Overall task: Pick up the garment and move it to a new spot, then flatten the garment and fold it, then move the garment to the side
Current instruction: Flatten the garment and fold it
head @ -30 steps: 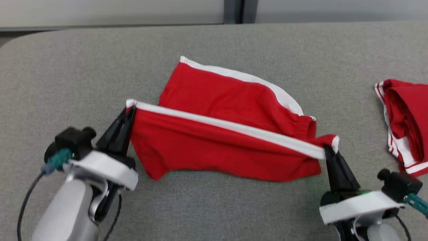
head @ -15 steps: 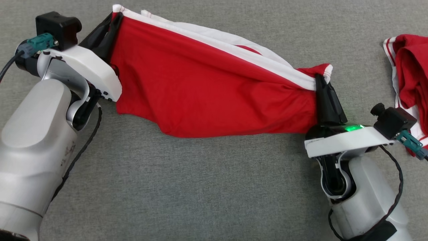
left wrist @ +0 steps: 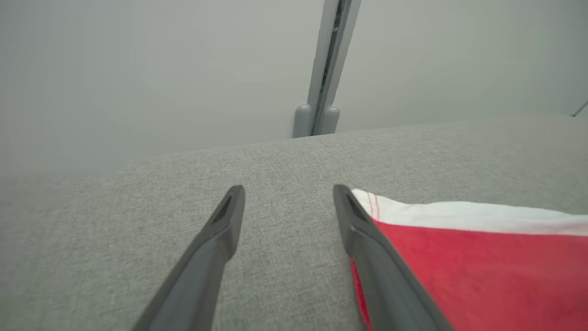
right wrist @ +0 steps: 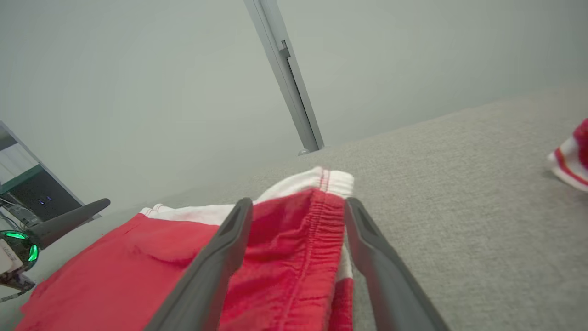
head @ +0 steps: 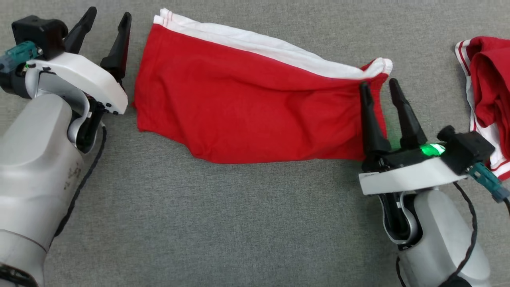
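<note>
Since both grippers stand with their fingers spread and nothing pinched, the fold itself looks laid down, in my judgement. The red garment [head: 255, 107] lies on the grey tabletop [head: 239, 223], doubled over. Its two white stripes are stacked along the far edge and its red body runs from left to right between the arms.

The left gripper [head: 109, 13] sits just left of the garment's far-left corner, its fingers pointing away from the robot and released. From the wrist view I cannot tell whether its inner finger touches the hem or merely lies beside it. The right gripper [head: 378, 83] is at the right end, fingers open and angled up and away, standing astride the gathered waistband without clamping it. Both pale forearms reach in low from the near side, wrists close to the cloth.

What seems left is a second fold, if one is wanted, or carrying the piece aside. Either calls for fresh pinches on both layers at once, so the stacked edges do not slide apart. A second red garment [head: 488, 91] lies bunched at the far right, well apart, and should be avoided.
</note>
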